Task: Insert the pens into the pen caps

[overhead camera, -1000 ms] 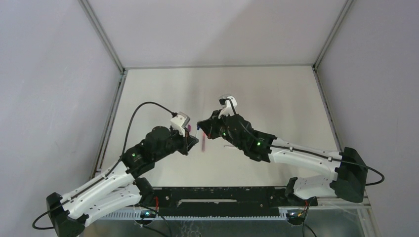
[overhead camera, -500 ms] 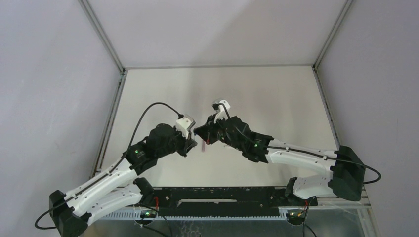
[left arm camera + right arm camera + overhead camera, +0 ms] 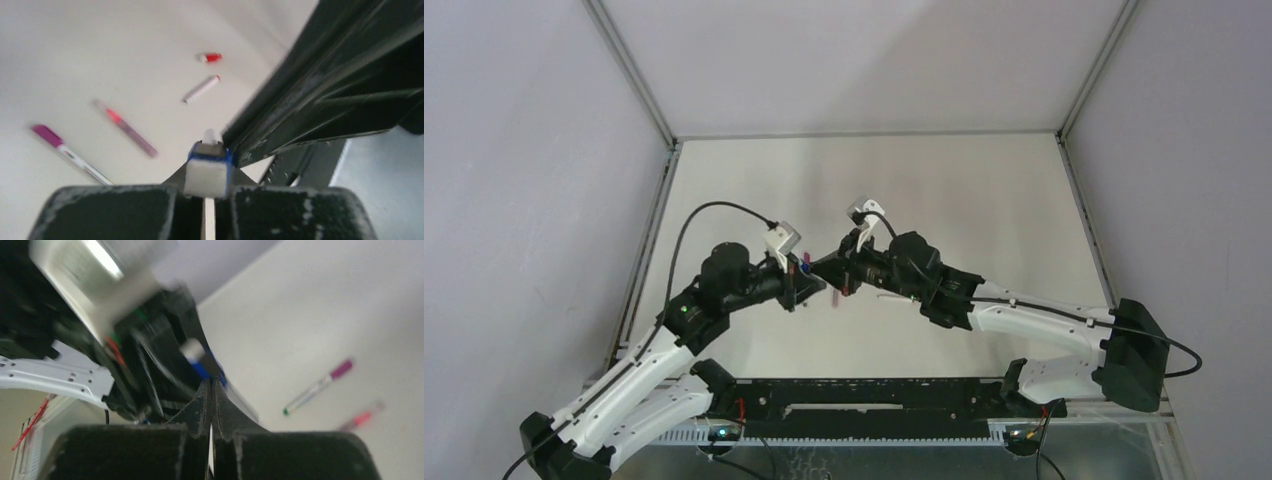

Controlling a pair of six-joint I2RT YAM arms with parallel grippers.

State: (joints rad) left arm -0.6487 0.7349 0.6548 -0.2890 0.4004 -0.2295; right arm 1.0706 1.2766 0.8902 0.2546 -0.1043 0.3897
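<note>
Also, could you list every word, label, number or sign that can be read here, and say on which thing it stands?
No text can be read.
Magenta-capped pen: dark marks on the white barrel, too blurred to read.
Pinkish-red pen, white pen, red cap: no print shows.
Blue-and-white piece in the left gripper: no print shows.
</note>
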